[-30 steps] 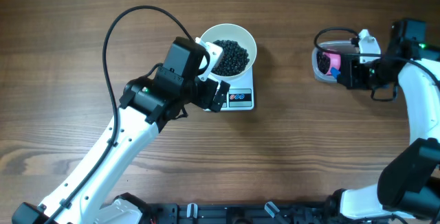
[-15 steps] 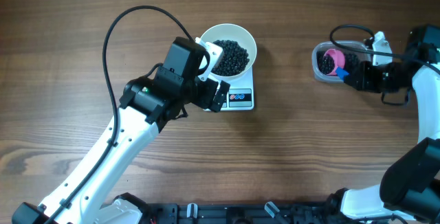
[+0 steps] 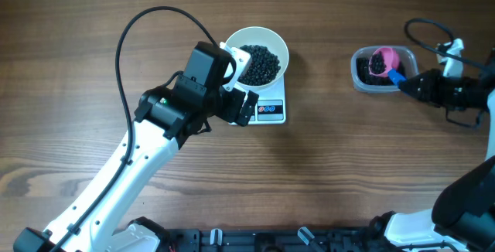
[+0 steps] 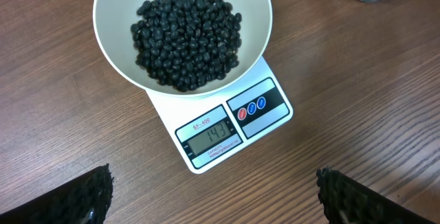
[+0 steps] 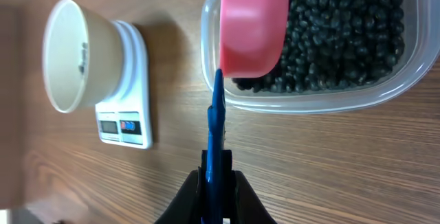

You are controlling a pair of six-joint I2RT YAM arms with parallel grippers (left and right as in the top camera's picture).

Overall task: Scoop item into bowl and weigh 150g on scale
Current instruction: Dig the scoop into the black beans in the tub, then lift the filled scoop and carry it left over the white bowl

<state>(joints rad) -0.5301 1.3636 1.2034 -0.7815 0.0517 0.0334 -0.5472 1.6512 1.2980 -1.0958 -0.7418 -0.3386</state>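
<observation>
Fingers [image 4: 89, 196] of the left gripper [image 4: 220, 198] are spread wide over the brown wooden table [image 3: 348, 175], near the square white scale [image 4: 172, 110]. The round white bowl [image 4: 113, 38] on it holds shiny black beans [image 4: 185, 35]. The right gripper [image 5: 216, 183], stretched out, pinches the blue handle [image 5: 216, 114] of the pink scoop [image 5: 251, 25] over the clear plastic tub [image 5: 309, 102].

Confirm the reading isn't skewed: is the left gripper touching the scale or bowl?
Apart. In the left wrist view the fingers of the open left gripper sit at the bottom corners, bare wood between them and the scale; the bowl lies beyond.
</observation>
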